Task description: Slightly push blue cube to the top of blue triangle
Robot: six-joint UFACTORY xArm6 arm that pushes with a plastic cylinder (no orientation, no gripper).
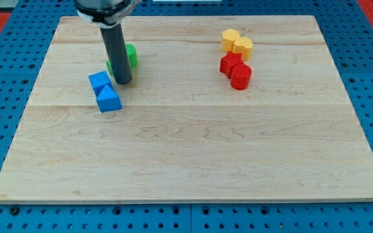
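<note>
The blue cube point(100, 81) sits on the left part of the table point(193, 155), toward the far side. It touches the blue triangle point(109, 99), which lies just nearer and a little to the right of it, so the cube is already on the triangle's far side.

My tip point(123, 83) stands on the table just to the right of the blue cube, very close to it; whether the two touch cannot be told. The rod has no end effector to open or close, and it holds nothing. Behind the rod, on its far right side, a green block point(131, 55) shows partly; its shape is hidden.

Well apart, on the right far part of the table, two yellow blocks point(237, 43) sit pressed together. Just nearer than them are two red blocks point(236, 70), also touching each other.
</note>
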